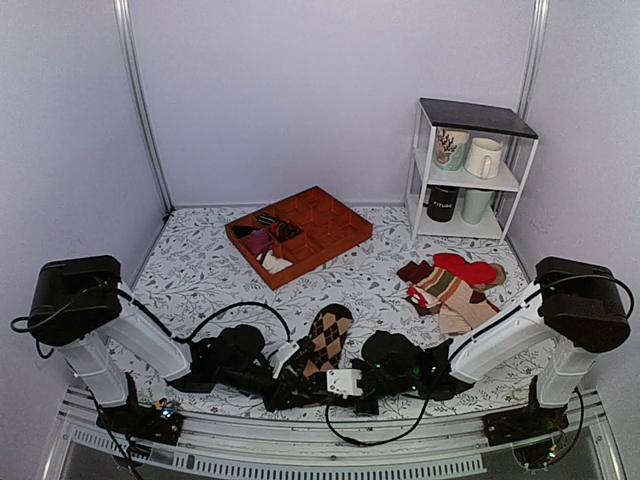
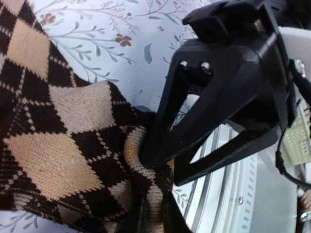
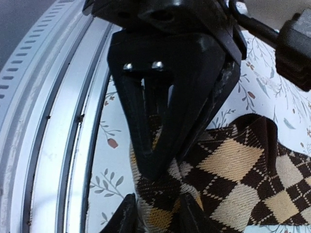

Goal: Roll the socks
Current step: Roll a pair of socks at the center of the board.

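Observation:
The socks [image 1: 326, 336], dark brown with tan argyle diamonds, lie lengthwise at the table's near middle. Their near end is bunched between the two grippers, which meet tip to tip. My left gripper [image 1: 298, 384] comes in from the left. In the left wrist view it [image 2: 156, 222] is shut on a fold of the socks [image 2: 63, 145]. My right gripper [image 1: 348, 384] comes in from the right. In the right wrist view its fingers [image 3: 156, 219] press both sides of the bunched socks [image 3: 233, 179], just below the left gripper's tips.
A brown divided tray [image 1: 335, 238] holding small bundles sits at the back. A pile of red, striped and beige socks [image 1: 455, 285] lies to the right. A white shelf [image 1: 470, 170] with mugs stands back right. The metal rail [image 1: 330, 445] of the table's near edge runs right beside both grippers.

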You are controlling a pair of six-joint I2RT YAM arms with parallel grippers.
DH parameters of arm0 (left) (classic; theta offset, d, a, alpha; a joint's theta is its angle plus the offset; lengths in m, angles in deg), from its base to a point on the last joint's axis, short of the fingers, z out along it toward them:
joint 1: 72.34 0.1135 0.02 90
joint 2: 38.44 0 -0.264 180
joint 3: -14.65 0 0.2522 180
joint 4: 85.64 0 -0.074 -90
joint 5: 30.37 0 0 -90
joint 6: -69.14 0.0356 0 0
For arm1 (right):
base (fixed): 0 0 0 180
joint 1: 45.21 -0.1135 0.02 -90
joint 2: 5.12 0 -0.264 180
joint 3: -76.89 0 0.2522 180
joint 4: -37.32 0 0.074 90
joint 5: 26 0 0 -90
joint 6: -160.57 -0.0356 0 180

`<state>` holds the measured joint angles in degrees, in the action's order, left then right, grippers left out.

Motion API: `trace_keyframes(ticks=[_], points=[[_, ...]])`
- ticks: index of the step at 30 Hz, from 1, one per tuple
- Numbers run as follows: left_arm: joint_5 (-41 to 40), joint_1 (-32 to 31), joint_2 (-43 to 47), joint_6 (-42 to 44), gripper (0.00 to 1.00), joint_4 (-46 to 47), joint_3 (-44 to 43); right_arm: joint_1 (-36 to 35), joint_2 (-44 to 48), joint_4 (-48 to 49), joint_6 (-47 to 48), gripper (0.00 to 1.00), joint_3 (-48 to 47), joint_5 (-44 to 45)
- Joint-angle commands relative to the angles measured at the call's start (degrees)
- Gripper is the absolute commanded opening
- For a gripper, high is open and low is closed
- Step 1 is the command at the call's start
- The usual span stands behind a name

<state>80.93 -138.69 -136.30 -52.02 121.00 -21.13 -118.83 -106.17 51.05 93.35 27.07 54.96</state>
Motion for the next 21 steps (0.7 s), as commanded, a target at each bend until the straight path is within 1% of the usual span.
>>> trace_keyframes(ticks=[1, 4, 6, 9, 12, 14, 15, 18, 21], points=[[-0.6, 0.0, -2.4, 0.9, 0.16, -12.1, 2.4, -0.5, -4.9, -10.0, -4.0, 0.22, -3.0, 2.7], [-3.0, 0.0, 0.4, 2.4, 0.32, -13.6, 2.8, -0.6, -5.4, -13.6, -8.5, 0.13, -3.7, 2.0], [-6.0, 0.0, 3.9, 3.6, 0.38, -15.6, 3.2, -0.6, -5.4, -16.0, -11.3, 0.10, -4.0, 0.0], [-12.4, 0.0, 11.3, 5.2, 0.44, -19.2, 4.3, -0.4, -5.7, -18.6, -15.7, 0.08, -4.7, -3.6], [-18.2, -0.3, 19.1, 6.6, 0.45, -20.8, 6.0, 0.5, -7.4, -22.5, -19.8, 0.08, -7.0, -8.1], [-22.4, -1.6, 24.7, 7.5, 0.45, -20.9, 7.6, 1.5, -9.0, -25.7, -21.9, 0.07, -9.3, -11.1], [-25.6, -3.1, 27.2, 8.0, 0.46, -20.8, 8.7, 2.3, -9.8, -27.5, -23.6, 0.08, -10.5, -13.1], [-31.7, -6.7, 33.5, 10.0, 0.47, -20.0, 10.4, 5.0, -12.9, -34.4, -28.0, 0.08, -15.4, -18.6], [-36.2, -10.6, 36.9, 12.6, 0.47, -16.9, 11.9, 7.1, -15.1, -38.2, -31.4, 0.08, -18.0, -23.1]])
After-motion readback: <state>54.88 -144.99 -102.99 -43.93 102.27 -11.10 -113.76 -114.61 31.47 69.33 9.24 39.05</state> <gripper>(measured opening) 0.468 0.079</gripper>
